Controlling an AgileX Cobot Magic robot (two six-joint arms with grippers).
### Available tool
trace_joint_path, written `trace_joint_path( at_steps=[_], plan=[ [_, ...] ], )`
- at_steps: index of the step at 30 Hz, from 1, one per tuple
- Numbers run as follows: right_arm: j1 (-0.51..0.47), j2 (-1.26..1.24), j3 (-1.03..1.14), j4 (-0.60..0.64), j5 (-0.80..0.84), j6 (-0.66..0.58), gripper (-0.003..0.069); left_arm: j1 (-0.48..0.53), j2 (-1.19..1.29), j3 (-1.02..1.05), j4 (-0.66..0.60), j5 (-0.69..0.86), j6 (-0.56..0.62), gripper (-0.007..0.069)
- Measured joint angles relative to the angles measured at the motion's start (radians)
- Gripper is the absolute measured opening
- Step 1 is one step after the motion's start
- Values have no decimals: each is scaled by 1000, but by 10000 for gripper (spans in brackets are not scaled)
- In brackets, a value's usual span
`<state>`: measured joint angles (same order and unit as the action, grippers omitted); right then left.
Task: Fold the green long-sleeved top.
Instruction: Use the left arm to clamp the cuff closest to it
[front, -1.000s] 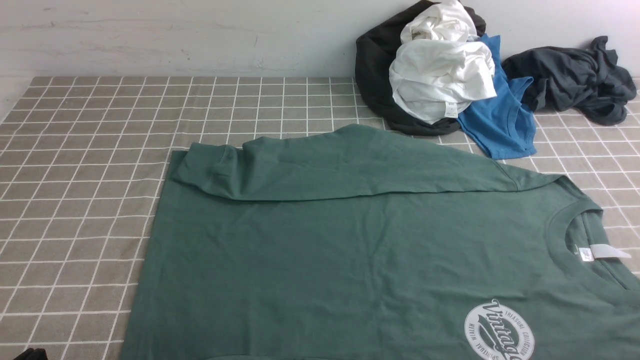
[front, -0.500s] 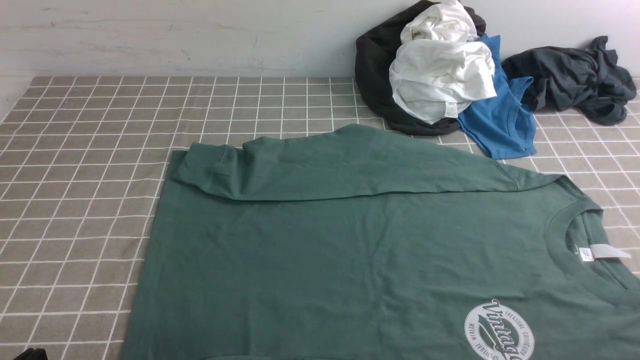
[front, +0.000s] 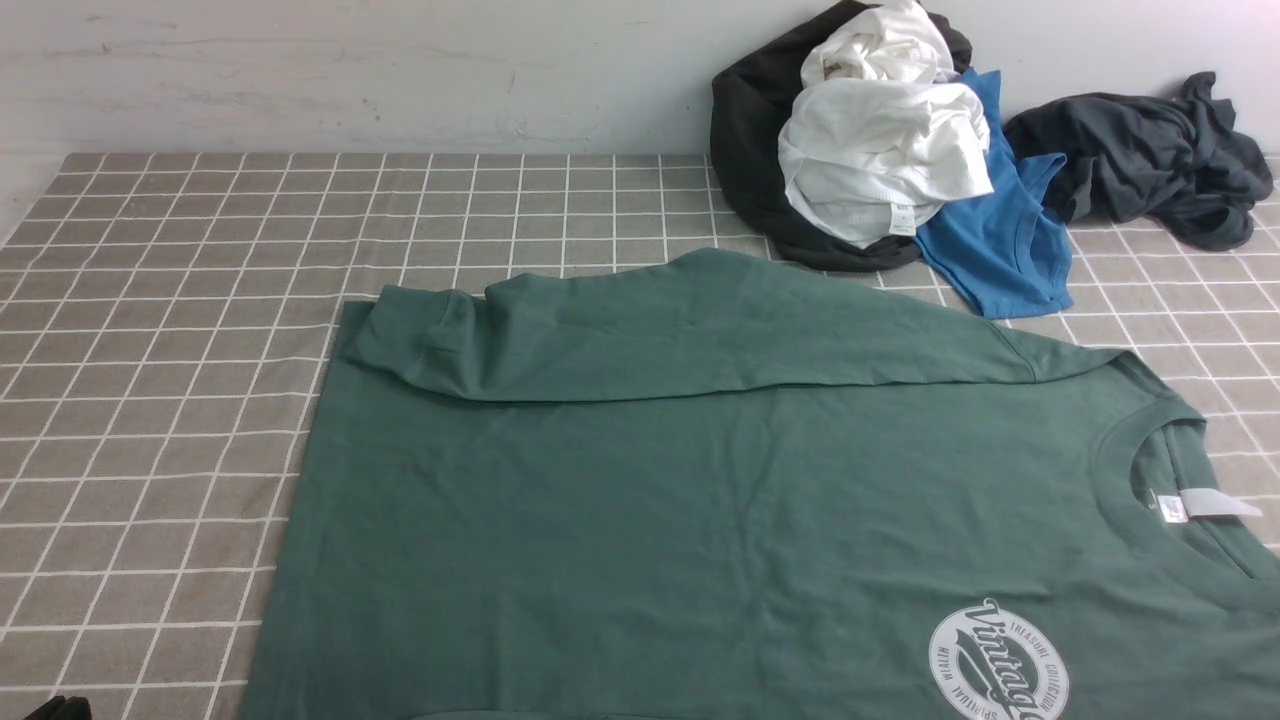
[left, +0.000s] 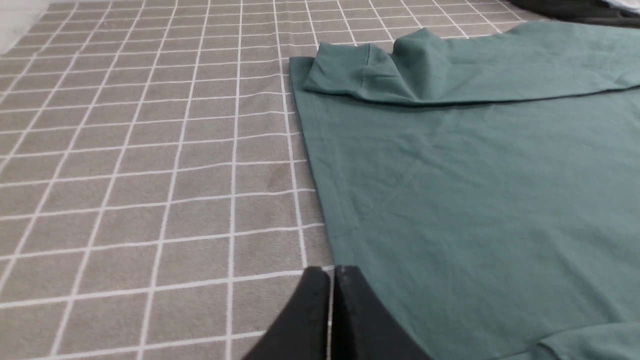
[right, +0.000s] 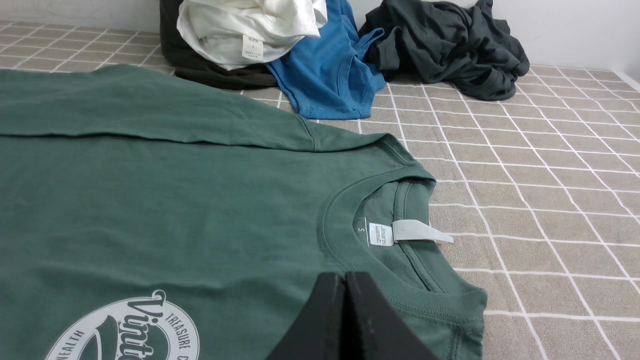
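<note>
The green long-sleeved top (front: 700, 500) lies flat on the checked cloth, neck and white tag (front: 1195, 505) to the right, round white logo (front: 998, 665) near the front edge. Its far sleeve (front: 640, 330) is folded across the body, cuff at the left. My left gripper (left: 332, 272) is shut and empty, hovering over the top's hem edge (left: 320, 200). Above the chest, just short of the ribbed collar (right: 400, 290), my right gripper (right: 345, 277) is shut with nothing in it. In the front view only a dark bit of the left arm (front: 60, 708) shows at the bottom corner.
A pile of clothes sits at the back right against the wall: a white garment (front: 880, 150) on a black one (front: 745, 130), a bright blue T-shirt (front: 1000, 240), and a dark grey garment (front: 1150, 160). Grey checked cloth (front: 200, 300) covers the table.
</note>
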<state>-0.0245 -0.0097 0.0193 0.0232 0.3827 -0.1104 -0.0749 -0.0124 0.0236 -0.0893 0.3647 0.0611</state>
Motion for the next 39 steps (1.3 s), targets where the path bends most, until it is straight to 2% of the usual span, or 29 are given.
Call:
trace_joint_path(
  at_steps=[2, 7, 11, 15, 16, 17, 18, 19, 22, 23, 24, 27, 29, 34, 39],
  plan=[
    [0, 0, 0, 0, 0, 0, -16, 0, 0, 1, 53, 0, 14, -7],
    [0, 0, 0, 15, -3, 1, -16, 0, 0, 2, 89, 0, 21, -7],
    [0, 0, 1, 68, -3, 1, -16, 0, 0, 2, 89, -5, 13, -7],
    [0, 0, 1, 141, -3, 1, -16, 0, 0, 2, 24, -35, -37, -7],
    [0, 0, 1, 207, -3, 3, -16, 0, 0, 2, -41, -50, -79, -7],
    [0, 0, 2, 216, -3, 3, -16, 0, 0, 2, -41, -52, -85, -7],
    [0, 0, 3, 324, -3, 19, -16, 0, 0, 3, -175, -72, -168, -7],
    [0, 0, 3, 324, -3, 19, -16, 0, 0, 3, -175, -73, -177, -7],
    [0, 0, 6, 610, -5, 98, -16, 0, 0, 3, -434, -83, -320, -7],
    [0, 0, 5, 689, -10, 118, -16, 0, 0, 3, -487, -85, -343, -7],
    [0, 0, 5, 820, -14, 143, -16, 0, 0, 3, -549, -87, -363, -7],
    [0, 0, 5, 1002, -23, 145, -16, 0, 0, 3, -622, -95, -368, -7],
    [0, 0, 6, 1032, -27, 133, -16, 0, 0, 3, -631, -101, -368, -7],
    [0, 0, 7, 1065, -86, -11, -16, 0, 0, 3, -643, -109, -368, -7],
    [0, 0, 7, 1098, -129, -47, -16, 0, 0, 3, -645, -109, -326, -7]
  ],
)
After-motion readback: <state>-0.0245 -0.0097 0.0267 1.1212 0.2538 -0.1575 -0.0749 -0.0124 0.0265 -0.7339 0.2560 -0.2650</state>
